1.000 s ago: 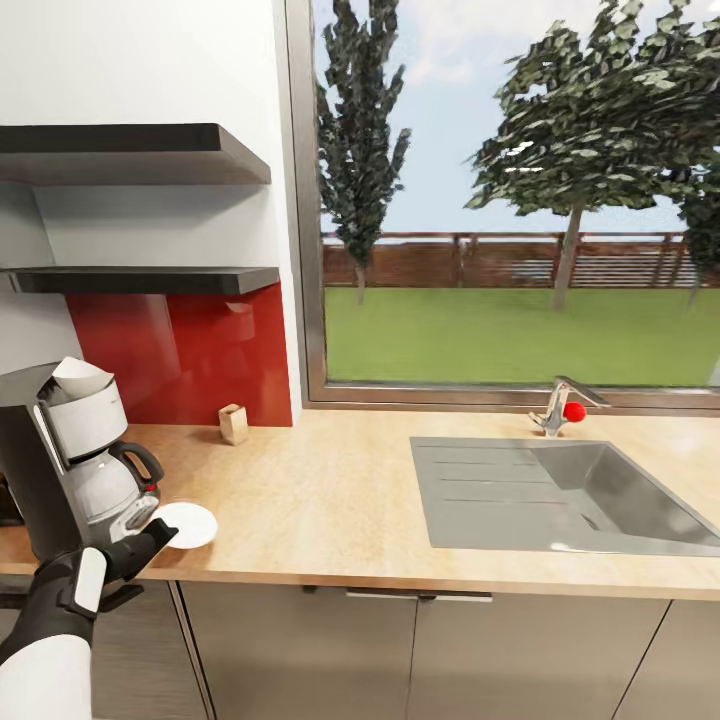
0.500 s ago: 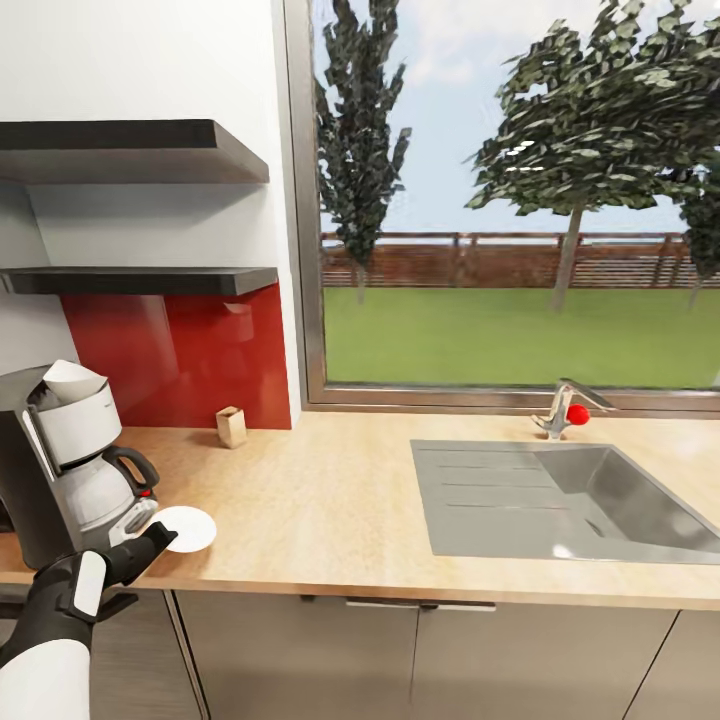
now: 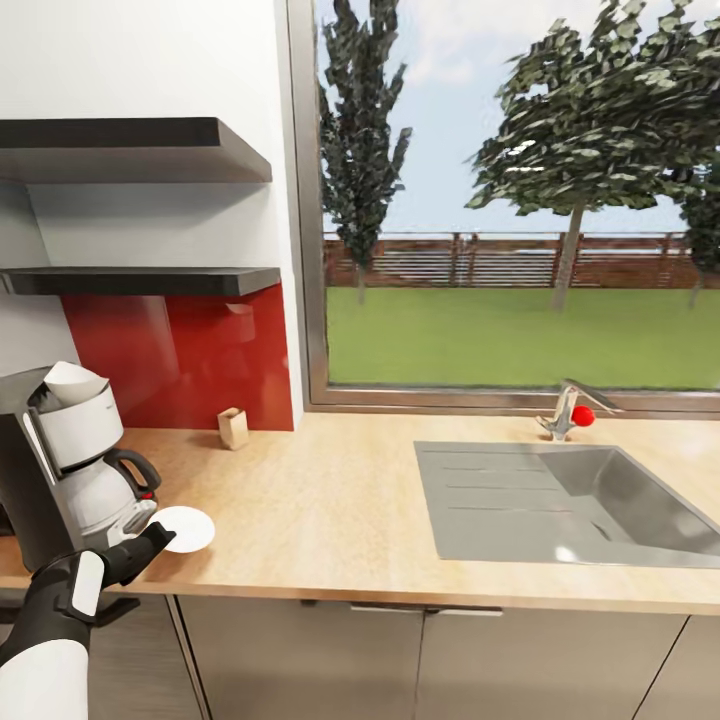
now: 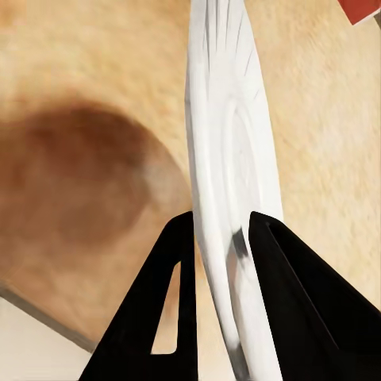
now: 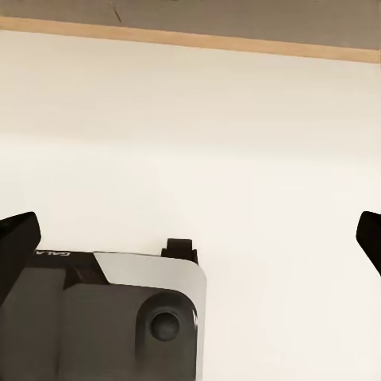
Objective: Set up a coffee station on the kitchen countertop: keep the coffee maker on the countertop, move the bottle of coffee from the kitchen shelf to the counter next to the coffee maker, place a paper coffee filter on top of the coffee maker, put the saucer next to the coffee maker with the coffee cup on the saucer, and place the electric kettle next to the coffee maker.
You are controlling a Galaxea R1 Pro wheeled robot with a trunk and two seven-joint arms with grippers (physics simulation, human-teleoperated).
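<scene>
counter: light wooden countertop point(image 3: 330, 500), steel sink point(image 3: 560, 500) inset
my left gripper point(image 4: 221, 230): clamped on round white saucer point(image 4: 234, 167)
my right gripper point(image 5: 190, 238): spread wide

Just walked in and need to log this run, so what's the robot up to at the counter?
The left claw is pinching a white saucer by its rim, at the countertop just beside the coffee maker. A white paper filter already sits on top of the machine. The right claw's fingertips are spread wide apart, holding nothing. A small wooden holder stands by the red backsplash, and a sink lies under the window.
</scene>
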